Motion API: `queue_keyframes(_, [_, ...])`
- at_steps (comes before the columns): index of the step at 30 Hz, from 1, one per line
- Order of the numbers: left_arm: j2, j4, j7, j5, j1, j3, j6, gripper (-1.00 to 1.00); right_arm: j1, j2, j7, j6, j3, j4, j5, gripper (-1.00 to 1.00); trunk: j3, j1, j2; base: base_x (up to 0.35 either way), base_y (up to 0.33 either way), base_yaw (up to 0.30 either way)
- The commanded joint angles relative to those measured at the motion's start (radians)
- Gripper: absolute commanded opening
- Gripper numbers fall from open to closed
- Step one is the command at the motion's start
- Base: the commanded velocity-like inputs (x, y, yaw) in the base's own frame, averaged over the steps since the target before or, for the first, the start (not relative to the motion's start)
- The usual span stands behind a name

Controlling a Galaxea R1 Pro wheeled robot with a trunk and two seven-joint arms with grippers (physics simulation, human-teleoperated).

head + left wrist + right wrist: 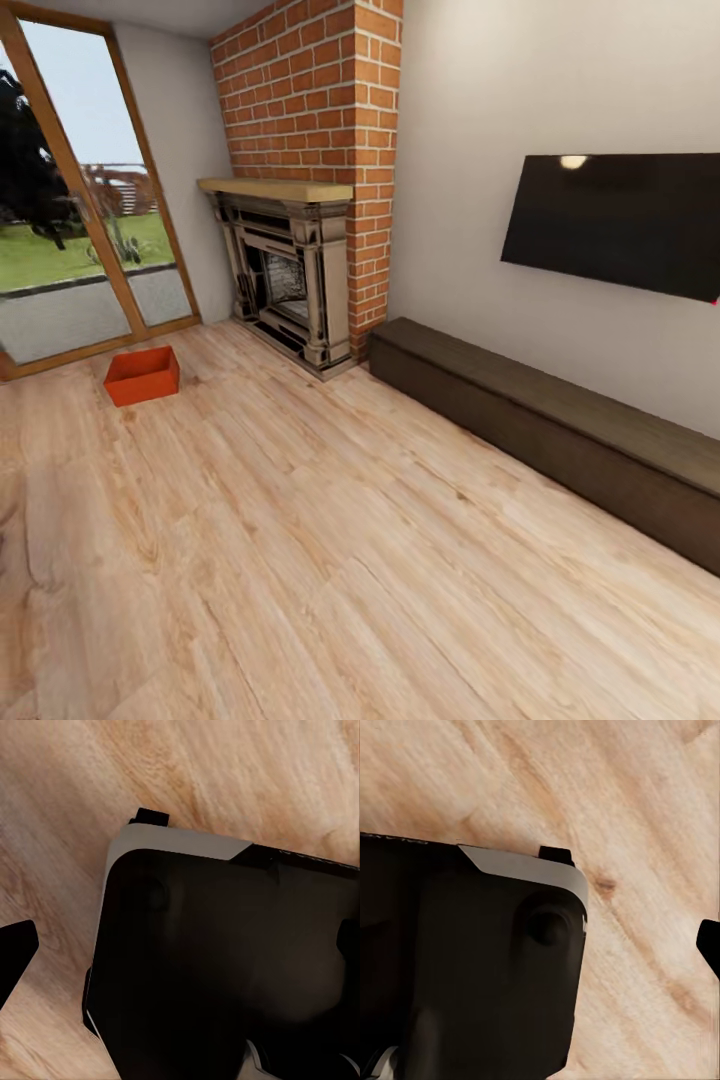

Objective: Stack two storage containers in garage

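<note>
I cannot tell how either gripper's fingers stand; both wrist views show dark, smooth robot casing over pale wood-plank floor (330,560). One boxy red-orange storage container (142,375) sits near the glass doors (75,200), left of the brick fireplace (290,270).

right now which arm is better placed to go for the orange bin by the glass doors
Left, though only weakly. The storage container sits far off toward the robot's left on the wood floor, near the glass doors. Both wrist views show just the robot's own body over planks, so it must drive closer first.
</note>
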Motion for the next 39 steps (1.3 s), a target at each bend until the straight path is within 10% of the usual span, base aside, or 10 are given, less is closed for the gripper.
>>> queue_keyframes(1, [0.0, 0.002, -0.001, 0.007, -0.001, -0.003, -0.004, 1.0, -0.001, 0.001, -0.001, -0.005, 0.008, 0.003, -0.009, 1.0, -0.001, 0.001, -0.001, 0.322, 0.0, 0.269])
queue_keyframes(39, [0.0, 0.002, -0.001, 0.007, -0.001, -0.003, -0.004, 1.0, -0.001, 0.001, -0.001, -0.004, 0.008, 0.003, -0.009, 1.0, -0.001, 0.001, -0.001, 0.322, 0.0, 0.269])
